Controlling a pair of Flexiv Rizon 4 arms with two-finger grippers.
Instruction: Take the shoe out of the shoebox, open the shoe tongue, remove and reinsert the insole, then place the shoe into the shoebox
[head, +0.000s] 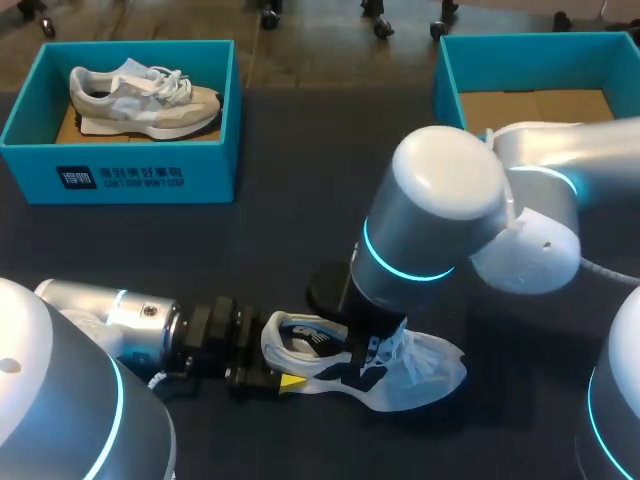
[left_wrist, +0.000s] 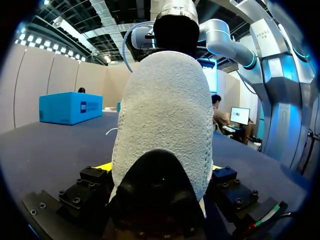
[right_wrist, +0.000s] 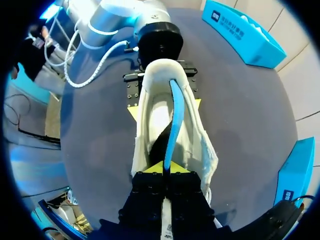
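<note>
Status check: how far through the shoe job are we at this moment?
Done: the shoe lies on the table, out of the empty shoebox.
In hand: the left gripper clamps its heel, and the right gripper is shut on the blue insole, which stands on edge, partly out of the shoe. I cannot tell whether it is coming out or going back in.
Left: seat the insole flat, then box the shoe.

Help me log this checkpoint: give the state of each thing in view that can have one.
white shoe: upright on the table, heel clamped.
insole: on edge in the shoe's opening, partly lifted.
left gripper: shut on the shoe's heel.
right gripper: shut on the insole.
left shoebox: open, beige shoe inside.
right shoebox: open, cardboard floor showing.
</note>
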